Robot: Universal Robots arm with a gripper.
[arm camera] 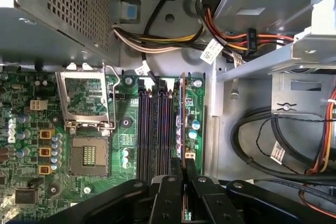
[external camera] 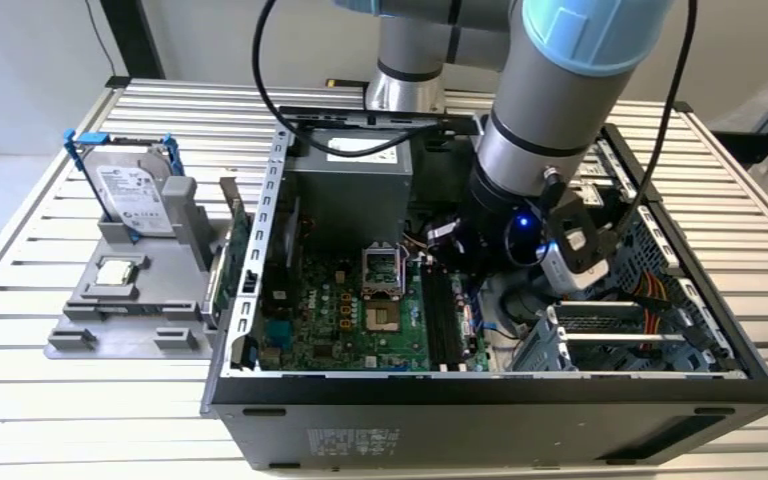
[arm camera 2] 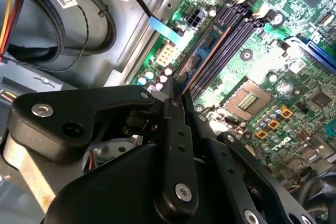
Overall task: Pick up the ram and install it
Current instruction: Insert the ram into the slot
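Claw [arm camera: 182,179] fingers pinching ram [arm camera: 182,119] edge-on, over motherboard slots [arm camera: 153,129]

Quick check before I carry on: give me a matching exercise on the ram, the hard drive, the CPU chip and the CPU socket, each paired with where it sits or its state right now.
Things:
1. ram
2. hard drive
3. CPU chip
4. CPU socket

Places or states:
A. lying flat on the grey holder outside the case
B. open and empty on the motherboard
C. standing upright in a blue frame on the grey holder
D. held on edge in the tool, over the memory slots

Pairs: 1-D, 2-C, 3-A, 4-B
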